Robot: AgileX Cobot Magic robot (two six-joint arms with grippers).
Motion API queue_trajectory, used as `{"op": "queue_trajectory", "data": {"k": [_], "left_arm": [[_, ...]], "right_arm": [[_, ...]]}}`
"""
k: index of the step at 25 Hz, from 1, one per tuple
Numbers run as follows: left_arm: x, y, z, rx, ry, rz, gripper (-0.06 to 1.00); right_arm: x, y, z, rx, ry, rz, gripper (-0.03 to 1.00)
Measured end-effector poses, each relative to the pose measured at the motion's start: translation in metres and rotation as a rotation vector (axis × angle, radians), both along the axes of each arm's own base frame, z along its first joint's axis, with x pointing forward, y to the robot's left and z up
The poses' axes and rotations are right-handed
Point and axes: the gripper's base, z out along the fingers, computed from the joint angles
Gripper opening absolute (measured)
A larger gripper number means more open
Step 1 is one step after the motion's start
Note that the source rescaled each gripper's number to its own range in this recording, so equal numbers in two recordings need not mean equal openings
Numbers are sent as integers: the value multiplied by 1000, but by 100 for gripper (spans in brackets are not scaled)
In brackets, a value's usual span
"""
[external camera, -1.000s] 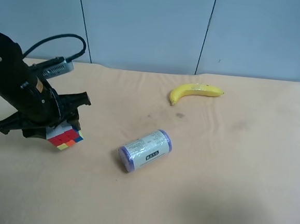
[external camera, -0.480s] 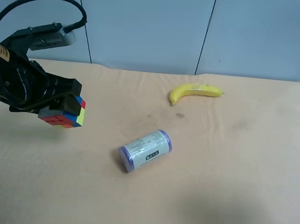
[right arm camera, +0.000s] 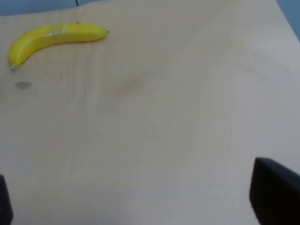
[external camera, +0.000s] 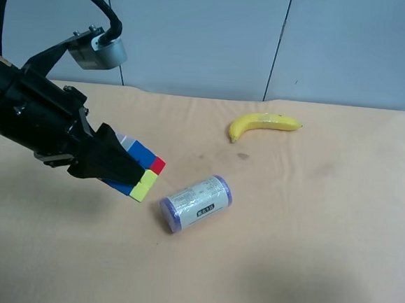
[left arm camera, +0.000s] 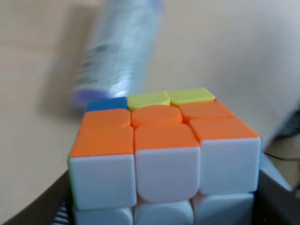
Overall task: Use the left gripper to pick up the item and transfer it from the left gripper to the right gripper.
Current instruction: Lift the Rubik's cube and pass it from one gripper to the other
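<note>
The puzzle cube (external camera: 143, 169) is held off the table by my left gripper (external camera: 123, 165), the bulky black arm at the exterior high view's left, which is shut on it. The cube is tilted, with blue, red and yellow squares showing, just left of the cylinder. In the left wrist view the cube (left arm camera: 164, 154) fills the frame with orange and white faces, and dark fingers (left arm camera: 276, 199) show at its sides. My right gripper (right arm camera: 138, 199) is open over bare table, with only its fingertips (right arm camera: 274, 194) showing. It is out of the exterior high view.
A purple-capped, white-labelled cylinder (external camera: 195, 203) lies on its side mid-table, blurred in the left wrist view (left arm camera: 119, 51). A yellow banana (external camera: 263, 125) lies at the back, also in the right wrist view (right arm camera: 54, 37). The tan table (external camera: 308, 237) ends at a blue wall.
My left gripper has lifted the cube off the table, carried it right toward the cylinder, and tilted it. Banana and cylinder have not moved.
</note>
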Motion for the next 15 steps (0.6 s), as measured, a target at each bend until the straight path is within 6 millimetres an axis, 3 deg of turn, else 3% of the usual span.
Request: {"op": "queue_trajectory", "data": {"k": [9, 15], "left_arm": [[-7, -10, 7, -76, -107, -225, 0], [-7, -11, 8, -74, -137, -259, 0]], "right_arm": [[0, 0, 0, 0, 0, 0, 100], [0, 0, 0, 0, 0, 0, 100]]}}
